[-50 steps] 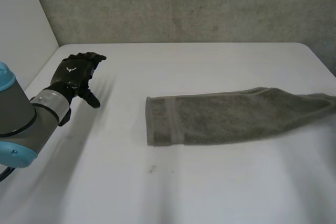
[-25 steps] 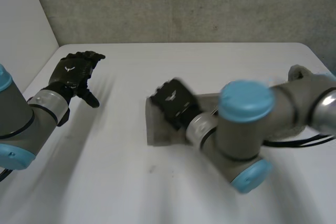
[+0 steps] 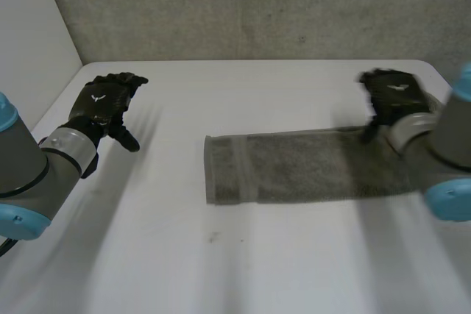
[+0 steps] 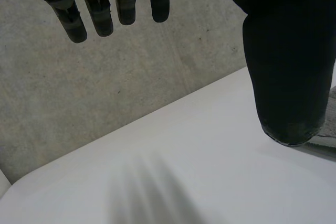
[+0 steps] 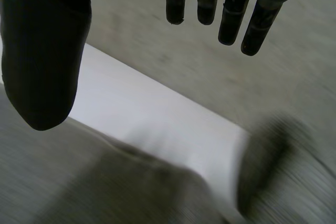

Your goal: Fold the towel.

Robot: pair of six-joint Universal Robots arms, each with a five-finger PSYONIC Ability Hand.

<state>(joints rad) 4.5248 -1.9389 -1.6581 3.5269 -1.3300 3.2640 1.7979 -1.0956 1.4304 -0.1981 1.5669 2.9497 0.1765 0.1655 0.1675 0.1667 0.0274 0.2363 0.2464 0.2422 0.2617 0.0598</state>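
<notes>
A grey-brown towel (image 3: 302, 167) lies folded into a long band across the right half of the white table (image 3: 221, 270). My right hand (image 3: 392, 93) hovers above the towel's right end, open, its straight fingers (image 5: 231, 9) and thumb holding nothing; the towel (image 5: 94, 182) lies below its palm. My left hand (image 3: 103, 104) hangs open over the table's far left, well apart from the towel. Its fingers (image 4: 94, 9) are straight and its thumb (image 4: 289, 66) is spread wide, and a corner of the towel (image 4: 329, 124) peeks out beside the thumb.
A rough grey wall (image 3: 257, 5) runs along the table's far edge, and a pale wall stands at the left. My right arm (image 3: 449, 159) covers the towel's right end.
My right arm came into view, swept over the towel's left part half a second ago, and has swung back to its right end. The towel's right end now bends toward the table's far edge. My left hand stayed put.
</notes>
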